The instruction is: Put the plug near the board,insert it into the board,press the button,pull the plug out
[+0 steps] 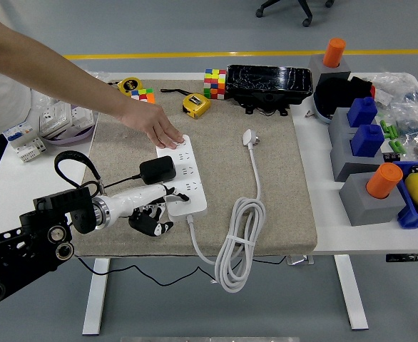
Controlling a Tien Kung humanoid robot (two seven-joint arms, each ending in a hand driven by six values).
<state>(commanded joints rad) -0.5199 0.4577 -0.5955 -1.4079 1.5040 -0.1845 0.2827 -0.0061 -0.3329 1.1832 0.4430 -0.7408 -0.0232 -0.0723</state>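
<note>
A white power strip (186, 178) lies on the grey mat (266, 206), with its white cable and plug (249, 137) looped to the right. A black plug adapter (157, 169) sits at the strip's left edge; I cannot tell whether it is inserted. My left hand (153, 216) hangs at the strip's near left corner with its black fingers (146, 222) relaxed, holding nothing. One fingertip reaches toward the strip's near end. A person's hand (155, 128) rests flat on the strip's far end.
Tape measures (196, 104), colour cubes (214, 83) and a black case (269, 84) line the mat's far edge. Grey and blue blocks with orange cylinders (384, 179) stand on the right. Electrical parts (31, 139) lie at the left.
</note>
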